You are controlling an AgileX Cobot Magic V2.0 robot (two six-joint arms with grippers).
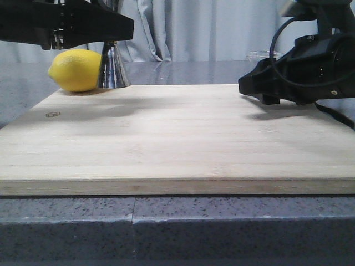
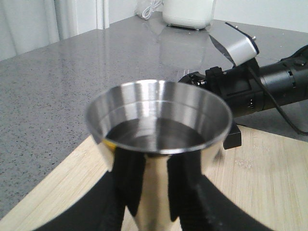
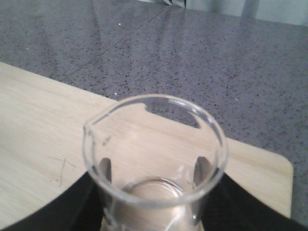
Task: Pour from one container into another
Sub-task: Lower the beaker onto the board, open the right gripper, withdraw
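Beaker [image 3: 154, 163] sits clamped btwn right gripper [image 3: 153, 202] fingers, upright, spout to one side, over the wooden board [image 3: 38, 130]; in front view only its rim shows above the arm. Jigger [image 2: 156, 139] is clamped by left gripper [image 2: 153, 192], dark liquid inside, its base on the board's far edge. Lemon [image 1: 75, 70] lies touching the jigger, just beside the left gripper. Grey counter [image 3: 202, 62] all round. Jigger's top cut off by picture's top edge in front view; beaker markings hard to read.
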